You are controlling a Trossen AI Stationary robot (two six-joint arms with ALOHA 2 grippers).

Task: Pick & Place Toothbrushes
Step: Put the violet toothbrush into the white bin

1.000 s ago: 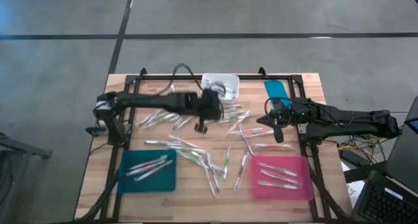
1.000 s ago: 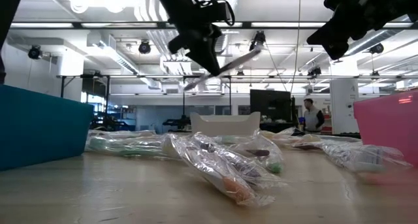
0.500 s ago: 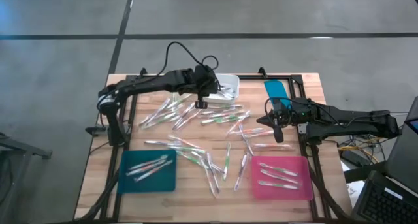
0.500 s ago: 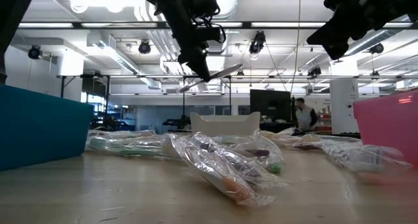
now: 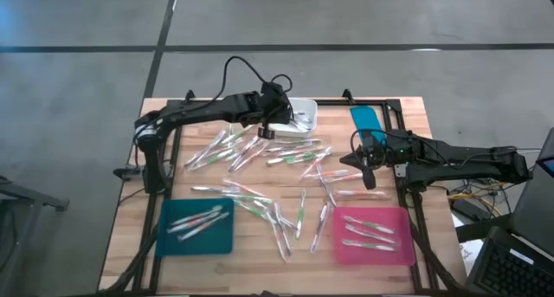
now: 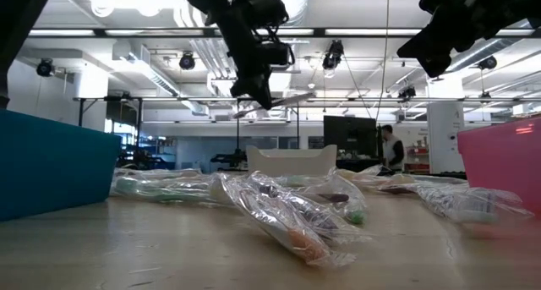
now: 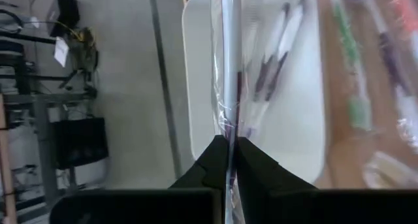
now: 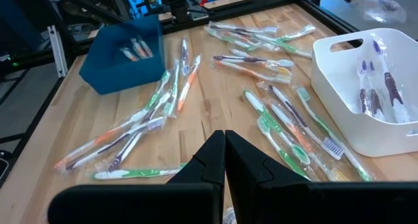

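The left gripper (image 5: 270, 115) hangs over the white bin (image 5: 305, 109), jaws pinched on one wrapped toothbrush (image 7: 228, 74). For a clean drop, centre it above the bin and then let go. The right gripper (image 5: 368, 171) waits shut, empty, above loose toothbrushes (image 5: 286, 197).

Wooden table (image 5: 130, 236): toothbrushes (image 5: 299, 210), trays (image 5: 198, 227), bin (image 5: 299, 115)

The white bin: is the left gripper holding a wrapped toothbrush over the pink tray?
Not the pink tray. The left gripper holds the wrapped toothbrush over the white bin, as the left wrist view shows.
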